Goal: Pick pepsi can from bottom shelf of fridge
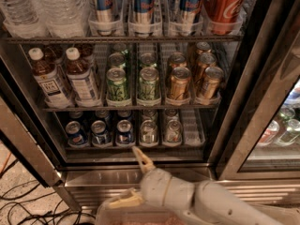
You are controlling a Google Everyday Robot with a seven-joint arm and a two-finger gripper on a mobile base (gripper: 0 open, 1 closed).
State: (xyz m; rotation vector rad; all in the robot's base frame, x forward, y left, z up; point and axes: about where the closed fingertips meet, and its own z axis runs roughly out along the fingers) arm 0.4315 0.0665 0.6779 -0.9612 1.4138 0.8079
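**Gripper** (132,179): two tan fingers spread wide apart, holding nothing. The upper finger (140,158) points up towards the cans. The lower finger points left. It sits low in front of the fridge (42,158), over the steel sill. The tip of the upper finger reaches the front edge of the bottom shelf (192,128).

**Pepsi can** (124,131): upright in its clear lane tray at the front of the bottom shelf. It is just above the upper fingertip and slightly left of it, and not touched. Nothing lies between finger and can except the shelf's front edge.

**Other pepsi cans** (100,132): two alike, standing farther left of the gripper in adjoining lanes, with more cans behind them.

**Plain silver cans** (148,131): two, directly above the gripper and to its upper right. The nearer one stands just beside the pepsi can.

**Middle rack, above the gripper:**
- green cans (117,83) in two lanes
- gold cans (179,82) in two lanes to the upper right
- brown tea bottles (47,76) with white caps to the upper left

**Top rack, well above:**
- water bottles (18,8) at far left
- tall blue-and-silver cans (143,3)
- a red Coca-Cola can (227,3) at right

**Floor, left of the gripper:** dark cables (28,205).

**Far right:** a neighbouring glass door (281,130) with cans behind it.
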